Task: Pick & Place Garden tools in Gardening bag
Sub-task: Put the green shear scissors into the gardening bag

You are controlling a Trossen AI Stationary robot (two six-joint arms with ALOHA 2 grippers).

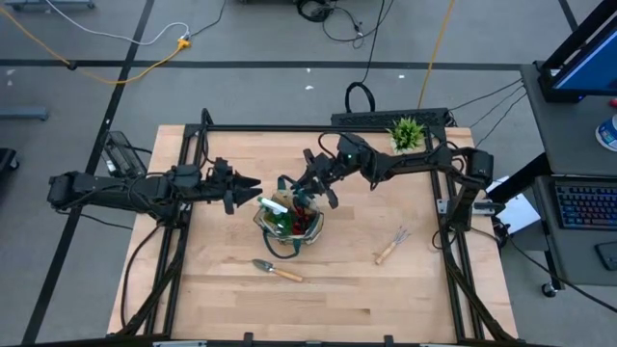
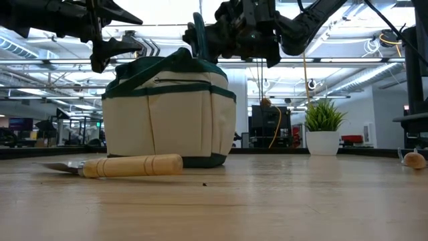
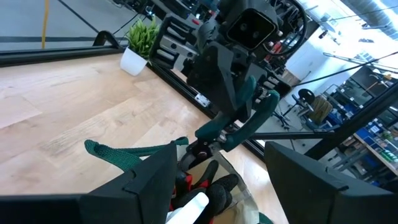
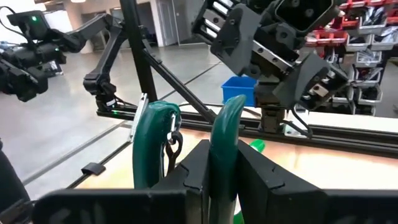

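**Pruners over the bag, two tools still out on the desk**

Starting on the left, our left gripper hangs with its fingers spread wide and nothing between them, just beside the gardening bag. The bag sits right in front of it, soft fabric with floppy dark handles, so we expect it to sag or slide if nudged.

Moving across, our right gripper is over the bag's open mouth, pinched narrow on the green-handled pruners. The right wrist view shows one curved green handle squeezed between the fingers, the other standing apart to the left. We judge the pruners stiff and fairly light, but the smooth coated handles could slip, and a hold on one handle alone lets them spring apart. Gripping both handles together would prevent that.

Below and to the side of that gripper, a wooden-handled trowel lies flat on the desk. Further right lies the hand fork. Both look rigid, blade-heavy at one end; we would take them mid-handle, across the wood, where the fingers get a round, grippy surface.
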